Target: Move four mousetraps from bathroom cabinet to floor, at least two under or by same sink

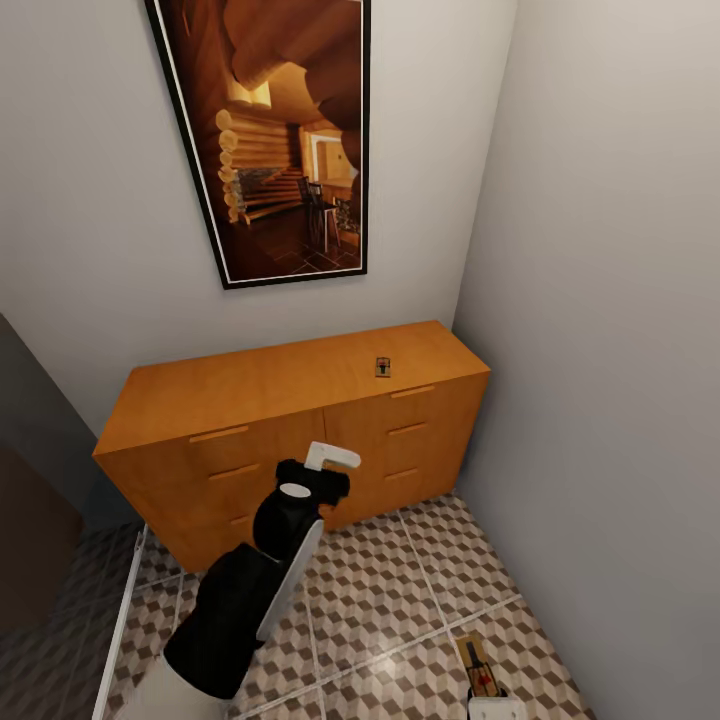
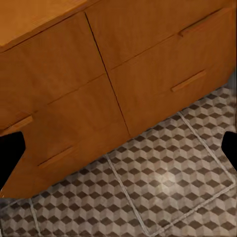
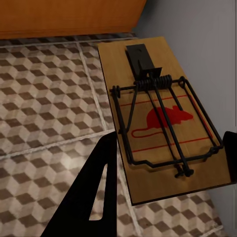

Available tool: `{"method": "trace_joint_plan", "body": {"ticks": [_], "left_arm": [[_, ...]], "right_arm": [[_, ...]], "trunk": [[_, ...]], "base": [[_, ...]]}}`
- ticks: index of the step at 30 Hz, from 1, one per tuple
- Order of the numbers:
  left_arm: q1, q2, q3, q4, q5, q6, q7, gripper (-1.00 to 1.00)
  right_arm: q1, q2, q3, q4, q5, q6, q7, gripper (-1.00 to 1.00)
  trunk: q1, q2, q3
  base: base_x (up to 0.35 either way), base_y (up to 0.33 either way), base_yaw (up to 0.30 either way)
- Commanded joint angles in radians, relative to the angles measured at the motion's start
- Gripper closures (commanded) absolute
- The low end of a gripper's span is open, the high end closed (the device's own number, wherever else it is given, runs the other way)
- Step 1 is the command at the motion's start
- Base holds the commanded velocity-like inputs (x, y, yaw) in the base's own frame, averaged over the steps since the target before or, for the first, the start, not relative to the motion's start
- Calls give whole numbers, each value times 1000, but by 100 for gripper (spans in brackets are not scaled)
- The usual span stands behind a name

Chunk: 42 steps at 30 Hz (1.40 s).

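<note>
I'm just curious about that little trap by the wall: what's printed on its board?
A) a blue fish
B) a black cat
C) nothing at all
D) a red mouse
D: the right wrist view shows the mousetrap, held between the fingers of the right hand, with a red mouse outline under its wire.

The left arm (image 1: 255, 590) is glossy black with a white side panel, a white disc behind the pincer (image 1: 333, 457), which is white. The right pincer (image 3: 163, 173) has flat black fingers (image 3: 98, 197).

cabinet (image 1: 270, 385): smooth matt wood | mousetrap (image 3: 168, 123): wood board, dark metal wire | bathroom floor (image 1: 400, 600): glossy tiles
</note>
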Motion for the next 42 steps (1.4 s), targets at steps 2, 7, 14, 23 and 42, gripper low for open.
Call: {"method": "trace_joint_plan", "body": {"ticks": [2,7,14,23,42], "left_arm": [[-56,-1,-1,1,10,27,-10,-100],[-169,-2,0,26,10,46,-24,-100],[-268,-2,1,65,10,52,-26,-100],[-281,11,-5,-46,22,65,-63,-100],[-278,27,-22,-70,25,67,-109,-100]], "right_arm": [[-1,-3,9,1,3,1,-11,100],[-1,-5,9,1,3,1,-11,100],[-1,-5,10,1,3,1,-11,100],[-1,-5,10,1,3,1,-11,100],[-1,8,5,3,-2,19,-18,100]], "trunk": [[0,-2,-2],[0,-2,-2],[0,-2,-2],[0,-2,-2],[0,-2,-2]], "base": [[0,0,0],[0,0,0],[0,0,0],[0,0,0],[35,0,0]]}}
